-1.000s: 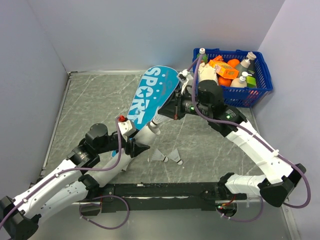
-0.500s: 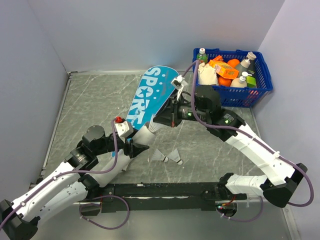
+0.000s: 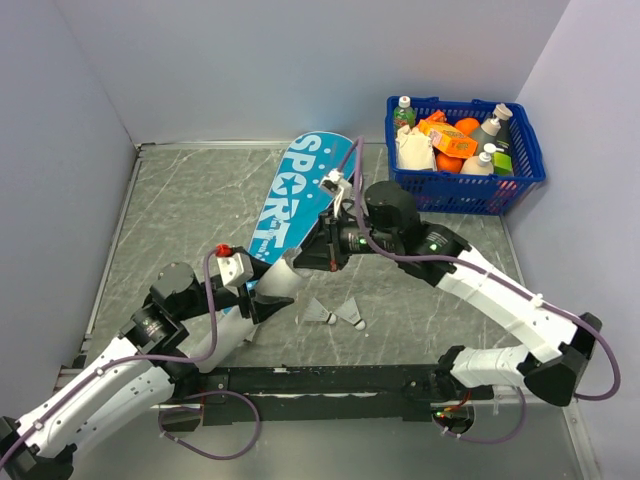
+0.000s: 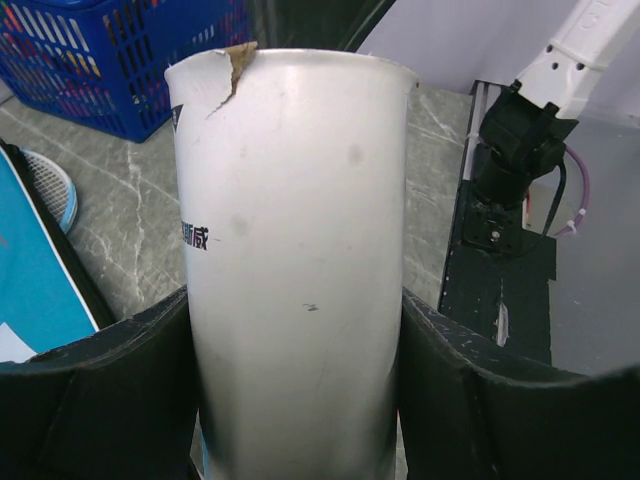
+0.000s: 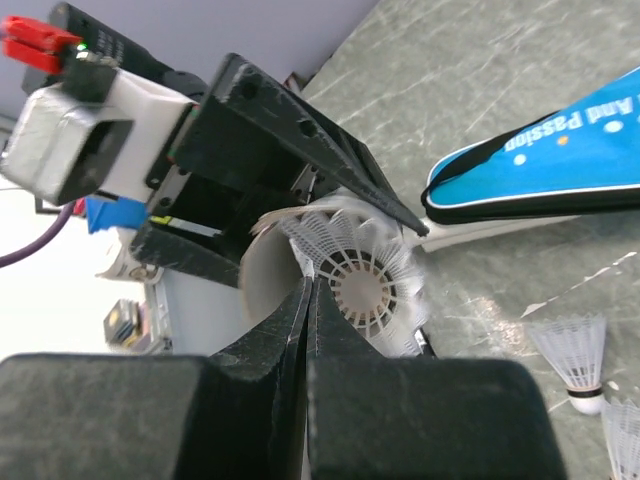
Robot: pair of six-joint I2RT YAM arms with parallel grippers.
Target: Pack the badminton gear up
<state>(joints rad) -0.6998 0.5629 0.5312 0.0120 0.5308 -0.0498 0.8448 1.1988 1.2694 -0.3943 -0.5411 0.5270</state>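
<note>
My left gripper [image 3: 272, 293] is shut on the long white tube [image 3: 280, 279], which fills the left wrist view [image 4: 300, 250] between the black fingers [image 4: 470, 400]. My right gripper [image 3: 306, 258] is shut on the skirt of a white shuttlecock [image 5: 368, 285] and holds it at the tube's open mouth [image 5: 262, 280]. The blue bag lettered SPORT [image 3: 300, 190] lies on the table behind them. Two more shuttlecocks [image 3: 335, 314] lie on the table just right of the tube. A racket head [image 4: 45, 190] shows beside the bag in the left wrist view.
A blue mesh basket [image 3: 480, 192] full of bottles and orange packs stands at the back right. Grey walls close in the table on three sides. A black rail [image 3: 330, 380] runs along the near edge between the arm bases.
My right gripper has moved down and left with the shuttlecock, to the tube's mouth. My left arm has barely moved the tube.
</note>
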